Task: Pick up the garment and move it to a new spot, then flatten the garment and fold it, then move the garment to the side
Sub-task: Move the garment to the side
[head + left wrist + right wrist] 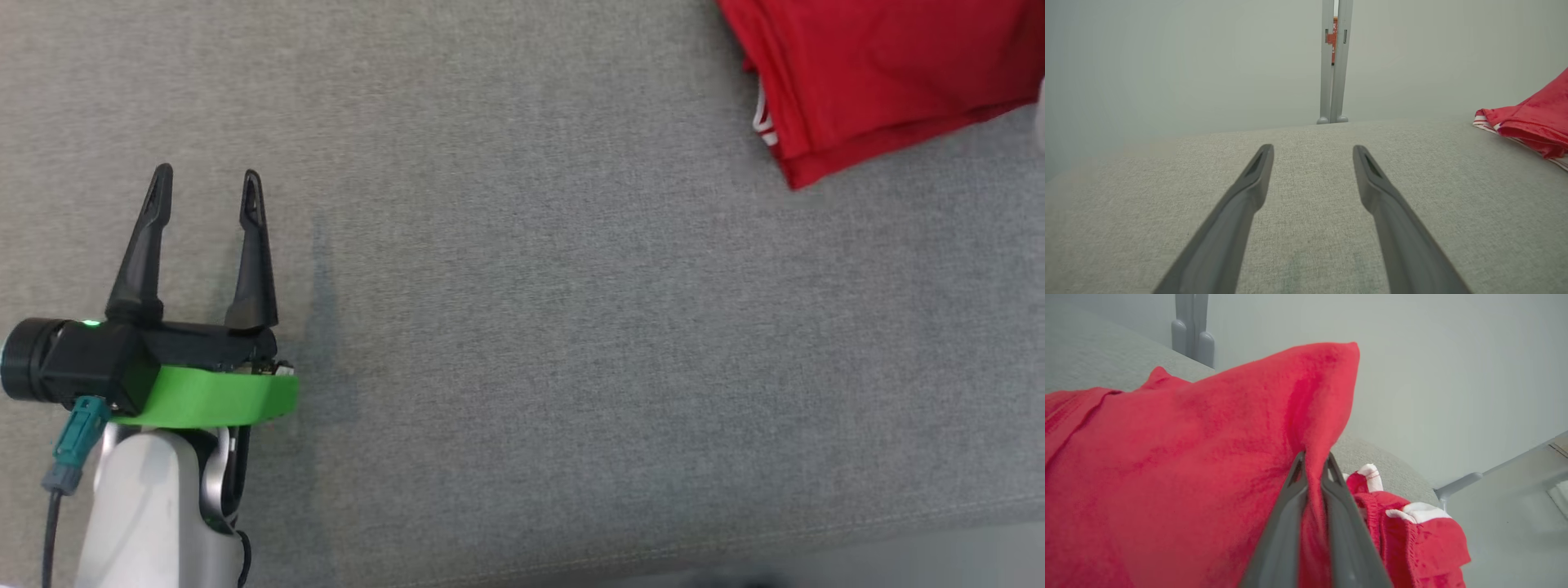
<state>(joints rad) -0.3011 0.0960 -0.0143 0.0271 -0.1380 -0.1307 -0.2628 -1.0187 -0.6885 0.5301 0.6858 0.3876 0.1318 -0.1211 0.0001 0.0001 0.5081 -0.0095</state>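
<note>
- Left claw stands open at the lower left of the head view, its two dark fingers spread apart and pointing up the view, with nothing between them.
- In the left wrist view the left claw shows the same wide gap, with bare grey cloth under and between the fingers.
- Behind those fingers sit a bright green band around the wrist, a teal connector with a dark cable, and the pale forearm.
- Right claw is closed on the garment. Its fingers are pressed nearly together with a fold of red cloth pinched between them, and the cloth rises above the tips in a peak.
- To the right of that grip, a bunched edge of the same cloth shows white trim.
- The garment is red and lies in the upper right corner of the head view, well apart from the left claw. It is folded into layers, with white stripes showing at its left edge.
- From the left wrist the garment appears at the far right, resting on the surface with its striped edge lowest.
- The counter is covered in grey woven fabric.
- A grey upright post stands beyond the counter's far edge against a pale wall, with an orange patch near its top.
</note>
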